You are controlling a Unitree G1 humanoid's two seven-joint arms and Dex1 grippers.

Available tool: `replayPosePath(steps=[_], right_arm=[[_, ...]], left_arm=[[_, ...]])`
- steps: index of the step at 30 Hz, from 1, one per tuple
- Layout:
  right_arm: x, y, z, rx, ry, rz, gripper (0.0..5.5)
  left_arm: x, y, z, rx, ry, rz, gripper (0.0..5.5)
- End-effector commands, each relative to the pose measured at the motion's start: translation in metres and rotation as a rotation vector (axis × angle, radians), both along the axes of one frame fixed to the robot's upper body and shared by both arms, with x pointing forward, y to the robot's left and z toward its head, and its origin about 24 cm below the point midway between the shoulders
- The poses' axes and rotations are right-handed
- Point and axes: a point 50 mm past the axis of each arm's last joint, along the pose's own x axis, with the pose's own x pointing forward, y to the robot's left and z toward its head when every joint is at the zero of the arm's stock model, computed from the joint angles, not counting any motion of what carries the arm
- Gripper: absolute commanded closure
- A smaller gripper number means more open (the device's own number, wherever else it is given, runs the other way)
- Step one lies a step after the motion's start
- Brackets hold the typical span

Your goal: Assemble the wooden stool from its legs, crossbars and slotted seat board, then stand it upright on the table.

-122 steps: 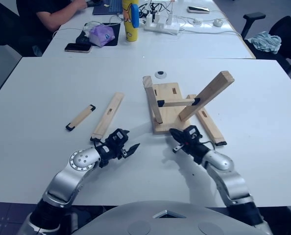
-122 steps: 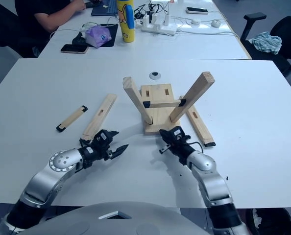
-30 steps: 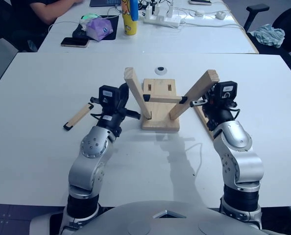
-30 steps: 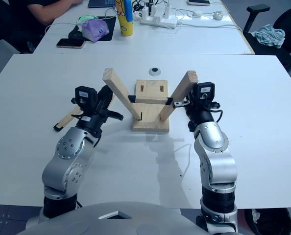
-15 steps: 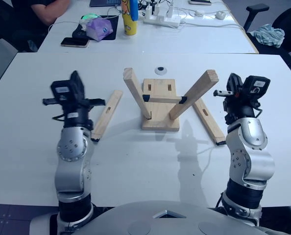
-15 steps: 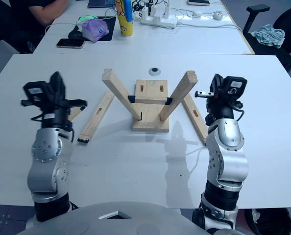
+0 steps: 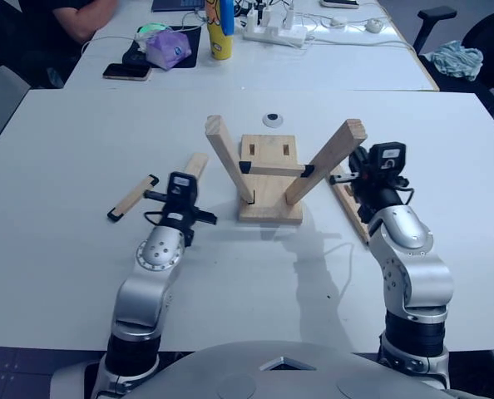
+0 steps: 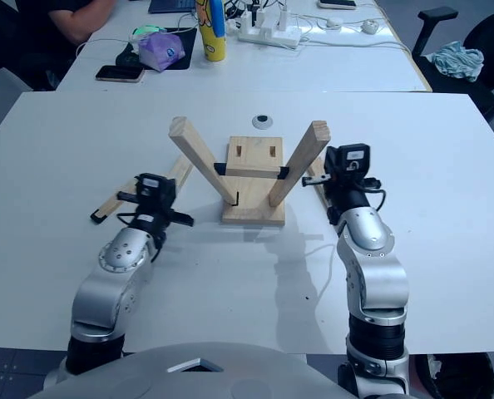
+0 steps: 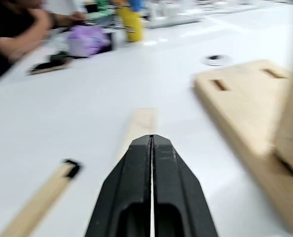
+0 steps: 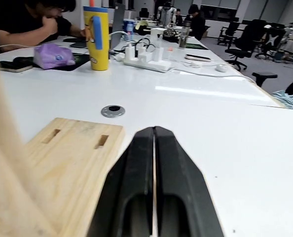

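Beside the stool (image 7: 269, 155), my left claw (image 9: 152, 139) and right claw (image 10: 154, 129) are back in, pressed together, empty.
Loose leg (image 9: 140, 121) lies under the left; pickup likely next.

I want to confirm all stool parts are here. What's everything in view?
slotted pale wooden seat board: 1, pale, white table centre
fitted wooden legs: 2, pale, splayed up from board
fitted thin crossbar: 1, pale, black ends, joining them
loose wooden legs: 2, pale, flat either side of board
loose short crossbar: 1, pale, black ends, far left
round disc: 1, grey, behind board
left gripper: 1, black, jaws shut, over left loose leg
right gripper: 1, black, jaws shut, near right fitted leg
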Motion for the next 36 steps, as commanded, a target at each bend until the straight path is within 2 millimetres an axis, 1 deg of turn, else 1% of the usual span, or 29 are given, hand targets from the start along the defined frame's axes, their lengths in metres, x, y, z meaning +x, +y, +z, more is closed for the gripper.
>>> replayPosePath(steps=[1, 2, 3, 5, 6, 7, 8, 9, 10, 13, 17, 20, 23, 25, 27, 28, 30, 33, 36], right_arm=[[0.001, -0.018, 0.008, 0.060, -0.066, -0.135, 5.50], [0.002, -0.014, 0.013, 0.087, -0.101, -0.110, 5.50], [0.003, -0.005, 0.016, 0.113, -0.116, -0.049, 5.50], [0.002, 0.024, 0.013, 0.119, -0.087, 0.152, 5.50], [-0.001, 0.036, 0.009, 0.100, -0.061, 0.234, 5.50], [-0.004, 0.044, 0.003, 0.053, -0.015, 0.288, 5.50], [-0.003, 0.041, -0.003, 0.029, 0.017, 0.257, 5.50], [-0.002, 0.034, -0.006, 0.001, 0.036, 0.218, 5.50], [0.000, 0.027, -0.009, -0.018, 0.050, 0.178, 5.50], [0.005, 0.007, -0.009, -0.049, 0.055, 0.062, 5.50], [0.004, -0.011, -0.009, -0.089, 0.052, -0.021, 5.50], [-0.004, -0.019, -0.028, -0.094, 0.156, -0.006, 5.50], [-0.013, -0.016, -0.053, -0.103, 0.303, 0.081, 5.50], [-0.022, -0.009, -0.069, -0.111, 0.407, 0.174, 5.50], [-0.032, -0.003, -0.075, -0.115, 0.435, 0.275, 5.50], [-0.036, 0.002, -0.075, -0.077, 0.425, 0.318, 5.50], [-0.042, 0.008, -0.075, -0.055, 0.397, 0.397, 5.50], [-0.043, 0.016, -0.073, -0.018, 0.323, 0.445, 5.50], [-0.040, 0.029, -0.080, 0.010, 0.298, 0.475, 5.50]], left_arm=[[0.000, 0.027, 0.035, 0.055, -0.246, 0.189, 5.49], [0.001, 0.024, 0.040, 0.048, -0.284, 0.175, 5.49], [0.002, 0.016, 0.042, 0.031, -0.298, 0.122, 5.49], [0.005, -0.019, 0.033, -0.022, -0.241, -0.118, 5.49], [0.003, -0.043, 0.023, -0.030, -0.159, -0.286, 5.49], [-0.001, -0.062, 0.014, -0.017, -0.097, -0.423, 5.49], [-0.007, -0.072, 0.005, -0.043, -0.028, -0.480, 5.49], [-0.010, -0.075, -0.001, -0.034, 0.021, -0.506, 5.49], [-0.011, -0.074, -0.005, -0.028, 0.041, -0.501, 5.49], [-0.012, -0.060, -0.012, -0.005, 0.103, -0.436, 5.49], [-0.015, -0.052, -0.020, 0.033, 0.161, -0.390, 5.49], [-0.019, -0.042, -0.026, 0.092, 0.175, -0.391, 5.49], [-0.026, -0.035, -0.030, 0.049, 0.182, -0.462, 5.49], [-0.026, -0.029, -0.028, 0.039, 0.155, -0.495, 5.49], [-0.021, -0.025, -0.022, 0.000, 0.103, -0.491, 5.49], [-0.020, -0.024, -0.019, -0.027, 0.079, -0.495, 5.49], [-0.016, -0.021, -0.016, -0.061, 0.050, -0.479, 5.49], [-0.015, -0.019, -0.016, -0.077, 0.033, -0.481, 5.49], [-0.015, -0.019, -0.020, -0.083, 0.044, -0.495, 5.49]])
